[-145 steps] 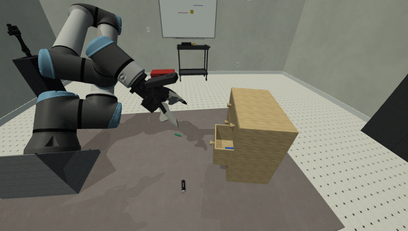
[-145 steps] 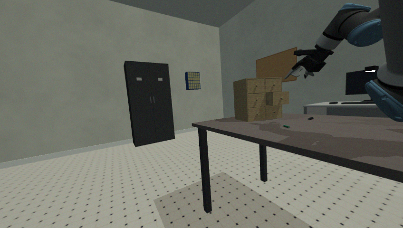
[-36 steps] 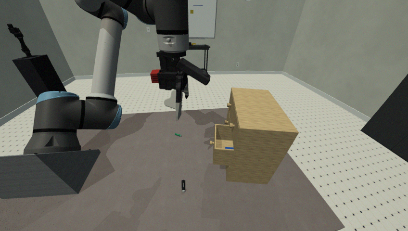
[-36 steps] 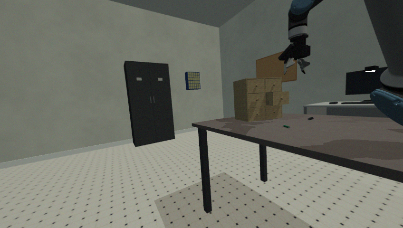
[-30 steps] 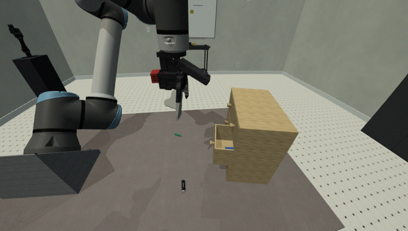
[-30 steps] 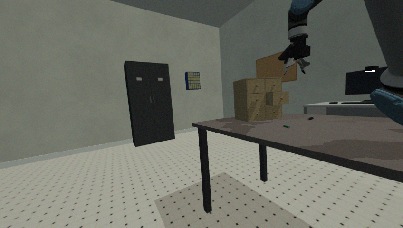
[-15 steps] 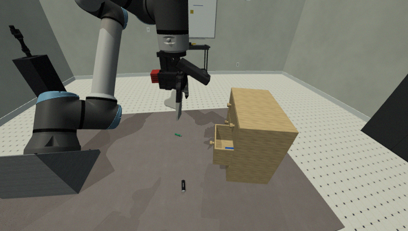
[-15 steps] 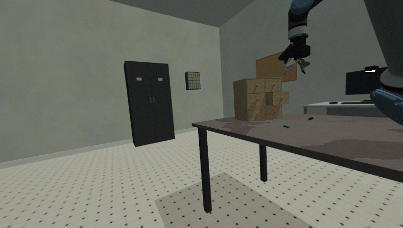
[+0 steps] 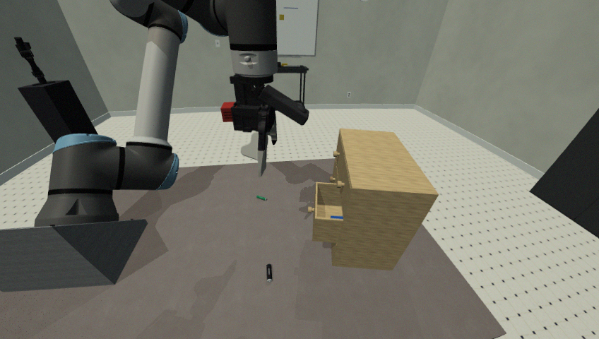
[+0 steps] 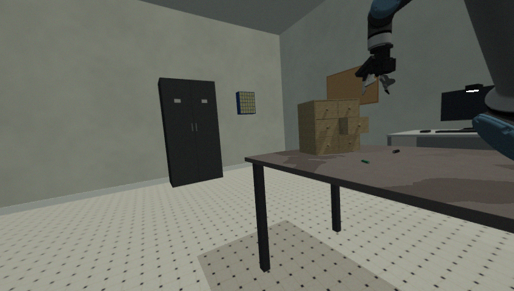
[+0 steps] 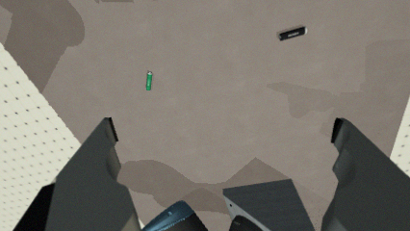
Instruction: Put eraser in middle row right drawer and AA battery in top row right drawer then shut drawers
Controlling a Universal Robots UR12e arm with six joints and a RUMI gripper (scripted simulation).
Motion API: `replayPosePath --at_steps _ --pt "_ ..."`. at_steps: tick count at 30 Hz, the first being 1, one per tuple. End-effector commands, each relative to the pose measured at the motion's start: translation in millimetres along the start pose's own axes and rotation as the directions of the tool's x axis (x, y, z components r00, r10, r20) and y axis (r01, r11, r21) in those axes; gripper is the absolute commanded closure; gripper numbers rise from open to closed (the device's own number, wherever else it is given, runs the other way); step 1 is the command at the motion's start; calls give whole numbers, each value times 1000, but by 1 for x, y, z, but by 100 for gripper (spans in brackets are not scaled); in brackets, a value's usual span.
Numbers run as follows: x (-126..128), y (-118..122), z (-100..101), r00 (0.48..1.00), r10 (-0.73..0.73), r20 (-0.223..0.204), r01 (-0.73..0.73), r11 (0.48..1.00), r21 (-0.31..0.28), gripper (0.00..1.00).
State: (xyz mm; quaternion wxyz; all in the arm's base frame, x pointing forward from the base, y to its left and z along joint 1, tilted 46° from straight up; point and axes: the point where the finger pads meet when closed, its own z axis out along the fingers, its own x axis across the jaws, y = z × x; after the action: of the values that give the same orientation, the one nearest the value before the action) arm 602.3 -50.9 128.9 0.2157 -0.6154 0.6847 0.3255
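Above the bench point(image 9: 210, 308) point(image 10: 433, 163) point(image 11: 207, 96), jaws point(image 9: 268, 158) point(image 10: 375, 93) spread wide, nothing between them. Middle right drawer point(image 9: 326, 229) point(image 10: 365, 124) is out; blue piece point(image 9: 336, 217) in it is probably the eraser. Green cell point(image 9: 261, 198) point(image 10: 365, 161) point(image 11: 148, 82) lies on the bench, well apart from the chest point(image 9: 386, 227) point(image 10: 306, 126); nub at one end, so likely the AA. Black stick point(image 9: 269, 272) point(image 10: 396, 151) point(image 11: 293, 33) lies farther off; likely a stay-put item.

Likely step: shut the middle drawer. Close the jaws first, come down in front of its knob point(image 9: 310, 209) point(image 10: 359, 125), push square and slow along the slide. Off-centre push could rack the drawer or turn the chest. Ease off once the front sits flush; extra force would shove the chest.

Then top right knob point(image 9: 340, 183) point(image 10: 349, 108): grip centred, pull straight, stop well short since nothing catches the drawer. AA after that: jaws across its width, low, as it may roll if nudged.

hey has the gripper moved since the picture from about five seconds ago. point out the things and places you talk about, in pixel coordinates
Yes. In the top view the gripper point(image 9: 268, 157) point(image 10: 374, 91) point(image 11: 220, 119) has swung to the right, nearer the wooden chest point(image 9: 384, 161) point(image 10: 306, 126).
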Motion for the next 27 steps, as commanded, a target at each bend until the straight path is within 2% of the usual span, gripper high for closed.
replayPosePath --at_steps 1,17,27 --pt "0 0 -1 1000 12 -1 -12 1000 1 0" --pt "4 2 0 987 162 0 -162 987 1 0" --pt "11 6 2 923 385 0 -385 923 1 0"
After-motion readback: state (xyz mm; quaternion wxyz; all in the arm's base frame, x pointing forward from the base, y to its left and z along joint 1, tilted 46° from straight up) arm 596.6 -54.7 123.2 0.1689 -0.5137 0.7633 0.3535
